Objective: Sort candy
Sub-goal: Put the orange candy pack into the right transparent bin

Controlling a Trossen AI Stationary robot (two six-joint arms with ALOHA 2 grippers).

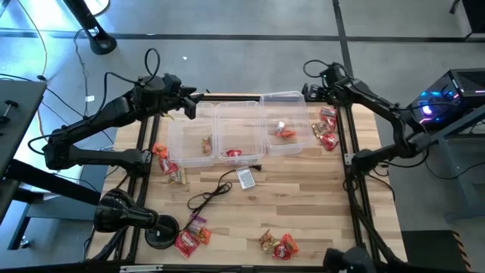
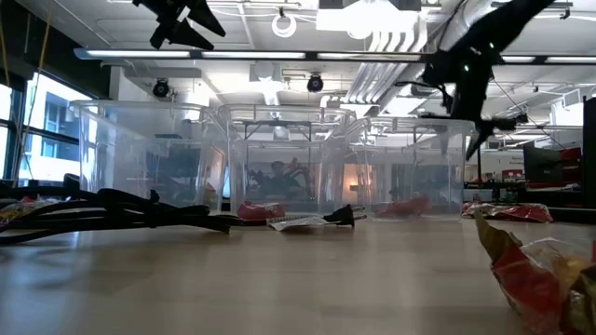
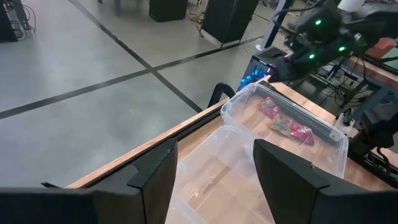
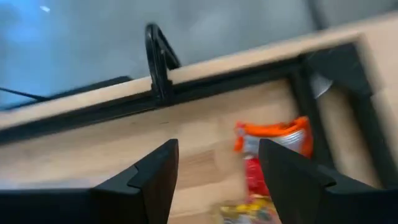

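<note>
Lying beyond the right gripper's (image 4: pixel 214 177) parted, empty jaws: candy (image 4: pixel 273 155).

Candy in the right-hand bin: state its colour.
Orange-red, with some pale wrapper showing; the candy shows best in the high view, lying in the right-hand bin.

Two dark jointed arms, black cables along them, blocky black fingers (image 3: pixel 283 180), green indicator lights
</note>
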